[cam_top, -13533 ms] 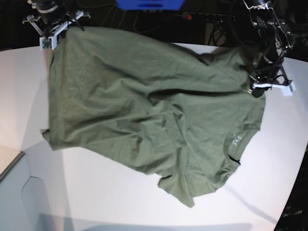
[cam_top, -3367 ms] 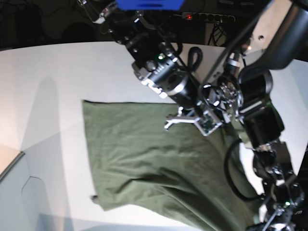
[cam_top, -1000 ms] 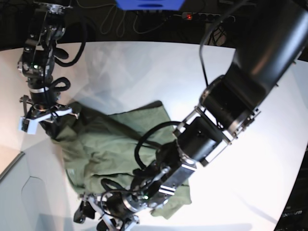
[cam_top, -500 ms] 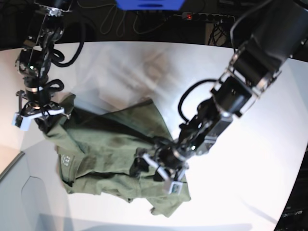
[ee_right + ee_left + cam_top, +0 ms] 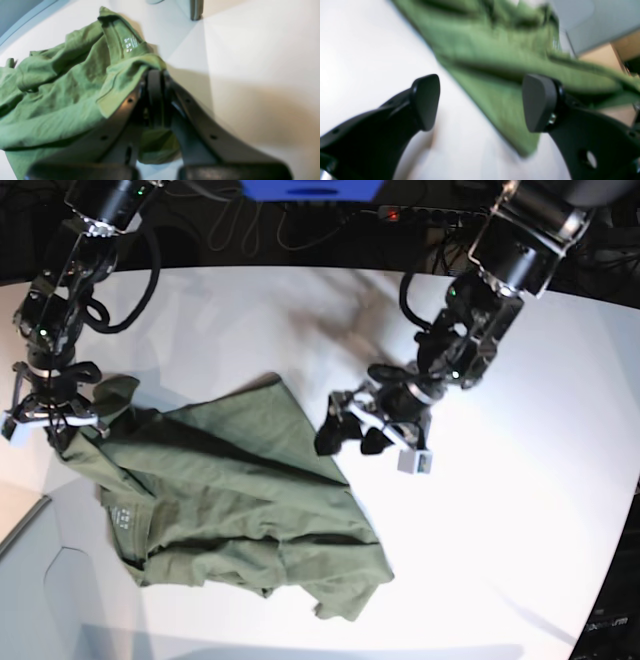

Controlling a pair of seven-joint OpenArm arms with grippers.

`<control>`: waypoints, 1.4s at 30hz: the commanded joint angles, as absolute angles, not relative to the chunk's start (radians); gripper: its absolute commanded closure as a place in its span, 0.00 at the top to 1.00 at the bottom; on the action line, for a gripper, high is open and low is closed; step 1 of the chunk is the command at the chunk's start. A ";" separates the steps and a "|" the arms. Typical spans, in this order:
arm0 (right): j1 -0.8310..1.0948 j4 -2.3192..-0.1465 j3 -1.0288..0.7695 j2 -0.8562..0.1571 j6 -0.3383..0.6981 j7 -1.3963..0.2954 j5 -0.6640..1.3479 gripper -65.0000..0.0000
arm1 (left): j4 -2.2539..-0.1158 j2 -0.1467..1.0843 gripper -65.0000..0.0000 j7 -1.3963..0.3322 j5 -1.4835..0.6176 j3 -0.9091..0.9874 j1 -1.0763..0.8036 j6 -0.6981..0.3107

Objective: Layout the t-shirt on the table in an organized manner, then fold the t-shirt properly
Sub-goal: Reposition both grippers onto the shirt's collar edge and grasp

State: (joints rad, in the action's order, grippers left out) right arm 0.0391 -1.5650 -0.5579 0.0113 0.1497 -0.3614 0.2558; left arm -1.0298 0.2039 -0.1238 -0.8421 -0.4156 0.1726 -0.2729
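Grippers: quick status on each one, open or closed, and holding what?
Left gripper: open, holding nothing, above the t-shirt edge.
Right gripper: closed on the t-shirt fabric near the collar.

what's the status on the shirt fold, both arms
Left pincer open, clear of the cloth. Right pincer shut on the t-shirt edge. T-shirt bunched and creased on the table, not laid flat. Nothing in the way.
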 commanded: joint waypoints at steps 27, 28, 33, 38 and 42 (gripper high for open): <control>0.128 -1.715 -0.539 0.008 0.153 -0.334 0.263 0.43 | -0.671 -0.016 0.75 -0.091 -0.848 -0.412 0.272 -0.285; 0.133 -1.716 -0.539 0.008 0.153 -0.334 0.263 0.43 | -0.645 -0.030 0.75 -0.091 -0.848 -0.412 0.286 -0.285; 0.156 -1.716 -0.539 0.004 0.153 -0.332 0.262 0.43 | -0.591 -0.065 0.52 -0.091 -0.849 -0.412 0.312 -0.285; 0.165 -1.716 -0.539 0.002 0.153 -0.332 0.260 0.43 | -0.644 -0.056 0.00 -0.091 -0.857 -0.404 0.308 -0.285; 0.159 -1.716 -0.539 0.002 0.154 -0.332 0.260 0.43 | -0.745 0.015 0.00 -0.091 -0.862 -0.400 0.272 -0.285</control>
State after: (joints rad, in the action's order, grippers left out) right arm 0.1696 -1.6958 -0.5385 0.0139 0.1501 -0.3626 0.2588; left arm -0.7307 0.0124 -0.1074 -0.8501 -0.4061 0.2554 -0.2752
